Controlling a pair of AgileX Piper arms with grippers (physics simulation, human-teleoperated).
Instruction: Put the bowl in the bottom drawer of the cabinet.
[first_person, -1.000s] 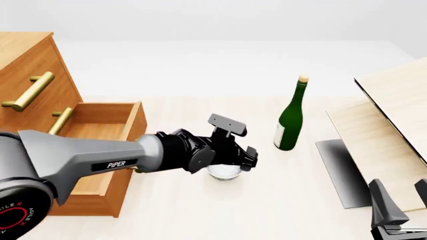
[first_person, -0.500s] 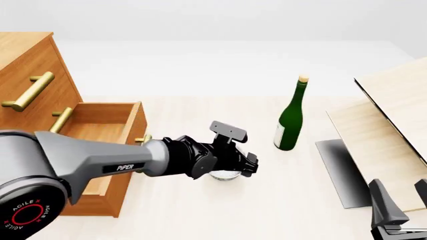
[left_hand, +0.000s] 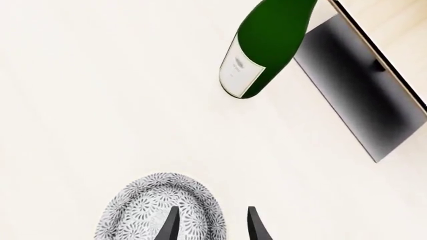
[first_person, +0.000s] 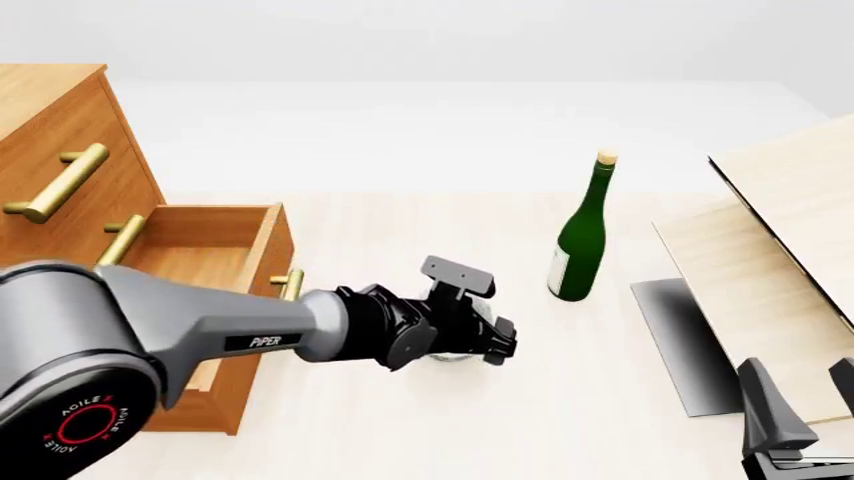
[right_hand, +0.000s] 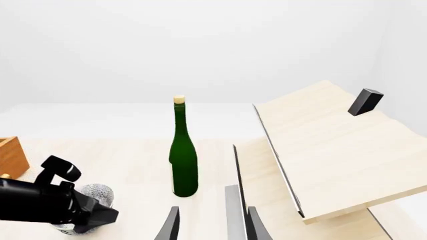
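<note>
The speckled white-grey bowl (left_hand: 150, 205) stands on the table right of the cabinet (first_person: 60, 130); in the front view only a sliver of the bowl (first_person: 451, 356) shows under my left gripper (first_person: 467, 345). That left gripper (left_hand: 211, 226) is open and straddles the bowl's rim, one finger over the inside and one outside. The bottom drawer (first_person: 200, 250) is pulled out, its inside showing. My right gripper (first_person: 805, 395) stands open and holding nothing at the near right, far from the bowl (right_hand: 99, 192).
A green wine bottle (first_person: 579, 240) stands upright just right of and behind the bowl. Pale wood boards with a dark edge (first_person: 787, 220) lean at the far right. Two upper drawers with brass handles (first_person: 60, 182) are closed.
My left arm has sunk lower, bringing its gripper down over the bowl so that less of the bowl shows. The right arm, bottle and drawer have not moved.
</note>
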